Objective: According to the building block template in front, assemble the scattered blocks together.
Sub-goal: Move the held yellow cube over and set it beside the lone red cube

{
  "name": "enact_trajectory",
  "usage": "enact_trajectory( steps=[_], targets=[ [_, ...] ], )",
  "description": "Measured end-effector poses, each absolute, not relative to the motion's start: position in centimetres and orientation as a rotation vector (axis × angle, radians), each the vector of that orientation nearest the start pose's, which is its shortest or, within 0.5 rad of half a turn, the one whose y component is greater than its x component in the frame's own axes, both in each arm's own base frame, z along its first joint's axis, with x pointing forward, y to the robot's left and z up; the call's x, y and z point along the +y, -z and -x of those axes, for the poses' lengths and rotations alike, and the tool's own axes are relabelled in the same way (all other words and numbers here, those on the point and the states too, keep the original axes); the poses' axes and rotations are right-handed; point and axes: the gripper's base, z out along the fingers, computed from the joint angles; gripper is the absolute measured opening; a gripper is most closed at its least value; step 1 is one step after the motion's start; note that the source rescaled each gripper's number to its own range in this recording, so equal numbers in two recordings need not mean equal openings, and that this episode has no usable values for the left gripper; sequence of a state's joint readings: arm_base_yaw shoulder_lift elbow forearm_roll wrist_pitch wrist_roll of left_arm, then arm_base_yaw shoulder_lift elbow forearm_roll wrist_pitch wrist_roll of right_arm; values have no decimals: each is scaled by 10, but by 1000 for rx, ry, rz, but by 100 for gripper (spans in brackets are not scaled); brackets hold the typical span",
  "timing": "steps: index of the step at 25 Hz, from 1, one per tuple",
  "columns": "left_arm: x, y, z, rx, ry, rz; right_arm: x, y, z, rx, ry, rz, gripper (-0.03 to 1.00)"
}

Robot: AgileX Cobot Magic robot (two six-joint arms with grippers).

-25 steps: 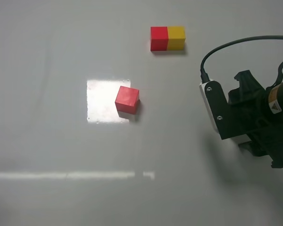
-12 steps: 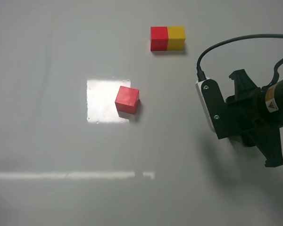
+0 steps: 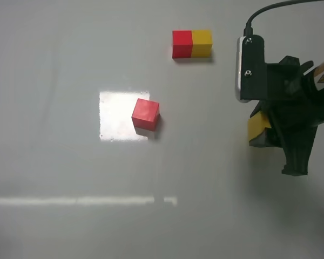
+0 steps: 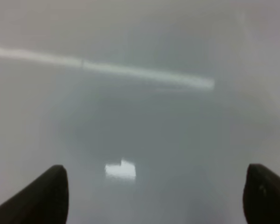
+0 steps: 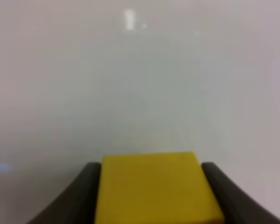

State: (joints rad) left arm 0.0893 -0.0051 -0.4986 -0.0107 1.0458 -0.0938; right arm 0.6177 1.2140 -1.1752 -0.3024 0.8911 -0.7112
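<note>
My right gripper (image 5: 152, 186) is clamped on the yellow cube (image 3: 256, 128), well apart from the red cube (image 3: 146, 114) lying loose; left gripper (image 4: 154, 196) gapes empty. Joining the 2 like the template (image 3: 191, 43) remains.

Soft, even overhead light throws a bright square of glare on the grey table (image 3: 54, 108) beside the red cube (image 3: 146, 114), which casts a faint short shadow, while both wrist views are hazy, the yellow cube (image 5: 154, 186) soft-edged up close.

Loose red cube (image 3: 146, 114) lies apart from template (image 3: 191, 43); end effector (image 5: 150, 176) clamps yellow cube (image 5: 155, 192).
</note>
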Motion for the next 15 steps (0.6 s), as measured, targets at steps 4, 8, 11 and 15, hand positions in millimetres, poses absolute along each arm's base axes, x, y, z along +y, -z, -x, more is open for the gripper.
enact_trajectory(
  steps=[4, 8, 11, 15],
  targets=[
    [-1, -278, 5, 2016, 16, 185, 133, -380, -217, 1918, 321, 1441, 0],
    [-1, -278, 5, 2016, 16, 185, 157, -376, -225, 1959, 289, 1415, 0],
    [-1, -278, 5, 2016, 16, 185, 182, -368, -232, 1988, 301, 1429, 0],
    [-1, -278, 5, 2016, 16, 185, 212, -365, -241, 2017, 321, 1435, 0]
  ],
)
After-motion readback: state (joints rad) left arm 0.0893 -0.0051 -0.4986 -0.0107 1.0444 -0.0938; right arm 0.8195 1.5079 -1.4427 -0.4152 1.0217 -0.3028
